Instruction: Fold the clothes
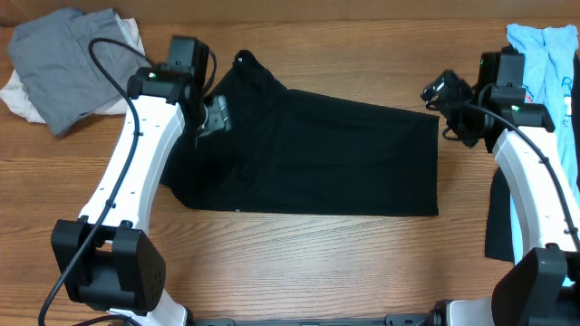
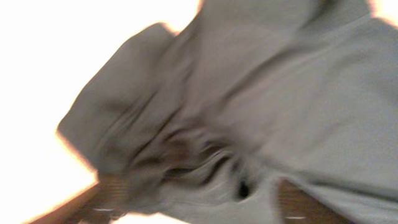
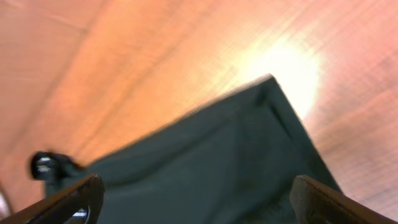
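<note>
black t-shirt (image 1: 317, 154) flat | left gripper (image 1: 216, 116) spread above left end | right gripper (image 1: 437, 91) spread by right corner | table (image 1: 299, 263) bare in front

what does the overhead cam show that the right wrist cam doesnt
Only the overhead: the whole black T-shirt laid out, the grey and white pile at the back left, the light-blue shirt at the back right, and both arms, the left gripper over the T-shirt's left end. Only the right wrist: the right gripper up close, its fingers wide apart, a corner of the black fabric ahead of them. Both: the black T-shirt and the wooden table.
</note>
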`<action>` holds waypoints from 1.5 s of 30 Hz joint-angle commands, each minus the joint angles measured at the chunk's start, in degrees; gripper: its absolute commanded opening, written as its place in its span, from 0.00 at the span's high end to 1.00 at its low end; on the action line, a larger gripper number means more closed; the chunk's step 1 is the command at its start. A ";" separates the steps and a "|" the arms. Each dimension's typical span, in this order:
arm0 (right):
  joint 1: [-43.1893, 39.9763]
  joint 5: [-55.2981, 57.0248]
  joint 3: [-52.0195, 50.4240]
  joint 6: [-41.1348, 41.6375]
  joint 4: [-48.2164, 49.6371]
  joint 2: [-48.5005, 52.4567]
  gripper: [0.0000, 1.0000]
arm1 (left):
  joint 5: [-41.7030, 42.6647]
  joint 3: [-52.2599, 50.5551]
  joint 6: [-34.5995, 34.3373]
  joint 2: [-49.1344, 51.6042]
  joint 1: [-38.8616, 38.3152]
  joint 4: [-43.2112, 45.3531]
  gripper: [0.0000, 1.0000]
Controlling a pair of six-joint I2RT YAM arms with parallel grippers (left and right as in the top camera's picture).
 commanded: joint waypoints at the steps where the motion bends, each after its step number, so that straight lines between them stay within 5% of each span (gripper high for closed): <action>1: -0.11 -4.79 1.99 -4.35 3.45 -0.46 0.00 | 9.42 2.97 5.77 -0.33 0.24 3.80 0.00; 13: -0.11 -5.38 10.14 -9.31 7.37 9.31 0.00 | 14.75 8.63 7.43 3.74 -2.08 25.14 0.00; 24: -0.11 -1.84 11.85 -12.44 4.07 14.62 0.00 | 10.91 21.11 15.91 23.74 -6.97 25.75 0.00; 30: -0.11 0.59 11.85 -13.42 1.77 14.62 0.00 | 7.56 29.59 9.42 33.81 -7.61 22.32 0.00; 45: -0.11 2.82 11.74 -13.42 -0.09 14.64 0.00 | 2.97 29.64 -1.36 39.74 -7.45 23.54 0.00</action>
